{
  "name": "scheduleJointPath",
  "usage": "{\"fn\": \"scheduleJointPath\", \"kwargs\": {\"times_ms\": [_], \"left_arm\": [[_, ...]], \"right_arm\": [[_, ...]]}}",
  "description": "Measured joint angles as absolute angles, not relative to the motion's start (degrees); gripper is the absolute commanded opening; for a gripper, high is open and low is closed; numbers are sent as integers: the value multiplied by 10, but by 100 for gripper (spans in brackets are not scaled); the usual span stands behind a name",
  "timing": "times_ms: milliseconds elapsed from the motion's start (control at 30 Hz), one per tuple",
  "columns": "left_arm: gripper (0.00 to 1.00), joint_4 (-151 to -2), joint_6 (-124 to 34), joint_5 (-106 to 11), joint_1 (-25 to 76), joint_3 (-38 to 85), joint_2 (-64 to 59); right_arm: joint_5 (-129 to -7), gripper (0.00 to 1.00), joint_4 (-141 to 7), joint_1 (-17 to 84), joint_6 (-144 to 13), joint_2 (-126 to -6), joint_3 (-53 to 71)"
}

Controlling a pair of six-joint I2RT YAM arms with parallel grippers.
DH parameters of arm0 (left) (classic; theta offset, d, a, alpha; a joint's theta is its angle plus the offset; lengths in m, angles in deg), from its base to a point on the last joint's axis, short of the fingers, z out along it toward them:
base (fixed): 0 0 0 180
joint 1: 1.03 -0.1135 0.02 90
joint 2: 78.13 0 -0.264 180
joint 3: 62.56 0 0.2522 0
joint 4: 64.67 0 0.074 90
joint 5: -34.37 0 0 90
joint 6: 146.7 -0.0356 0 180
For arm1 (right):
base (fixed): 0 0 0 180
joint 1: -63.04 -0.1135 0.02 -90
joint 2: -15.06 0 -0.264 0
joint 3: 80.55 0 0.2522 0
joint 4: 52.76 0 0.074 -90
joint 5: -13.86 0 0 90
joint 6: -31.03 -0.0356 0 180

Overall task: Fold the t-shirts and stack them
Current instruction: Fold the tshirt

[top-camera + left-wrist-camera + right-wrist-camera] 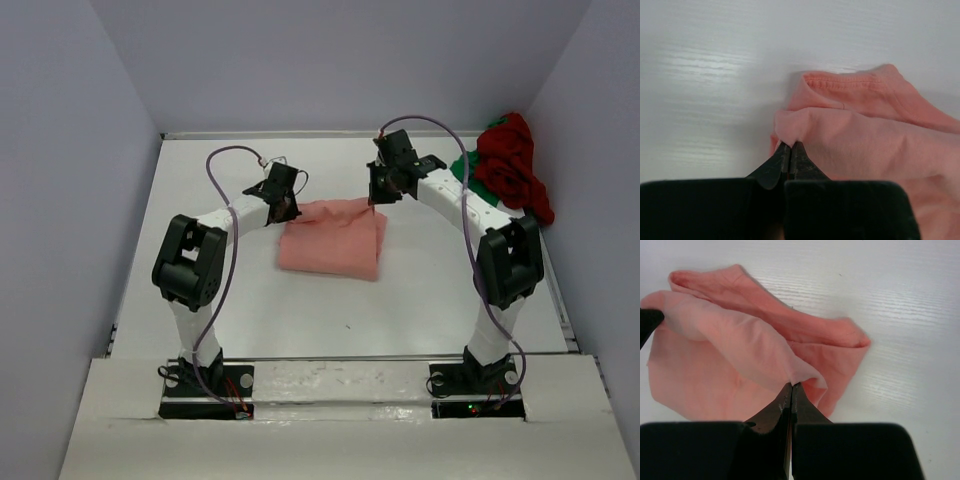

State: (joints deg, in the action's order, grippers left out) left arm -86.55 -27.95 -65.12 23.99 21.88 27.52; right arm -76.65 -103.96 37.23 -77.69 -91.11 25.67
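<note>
The left gripper (pixel 284 206) sits at the far left corner of the salmon-pink shirt (pixel 335 240), black fingers squeezed together on a small pinch of cloth. The left wrist view gets that up close, fabric puckering right at the tips, plus a stitched hem curling over further back that the top camera is too far away to pick up. The shirt lies mid-table, soft matte knit, folded into a rough rectangle with a rounded fold down its right side. The table (pixel 300 320) looks plain white from above, but both wrist cams show a faint wood grain with a bit of sheen. The right gripper (pixel 377 197) is at the far right corner, jaws closed tight on the edge of the top layer; its wrist cam shows that layer lifted as a thin, opaque sheet stretching over to the other arm's black fingertip. Only the top view catches the far right corner of the table: the green shirt (pixel 463 166) is mostly buried under the dark red shirt (pixel 510 160), both crumpled in a heap by the wall.
</note>
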Motion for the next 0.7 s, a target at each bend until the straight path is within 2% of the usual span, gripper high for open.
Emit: {"fn": "scheduleJointPath", "kwargs": {"times_ms": [300,533,700], "left_arm": [[0,-860,-296,-635,240,294,319],[0,-868,-307,-636,240,335,319],[7,-885,-315,-638,240,372,325]], "right_arm": [[-783,0,-1019,397,-783,-992,257],[-812,0,-1016,398,-798,-995,237],[-821,0,-1015,401,-805,-995,234]]}}
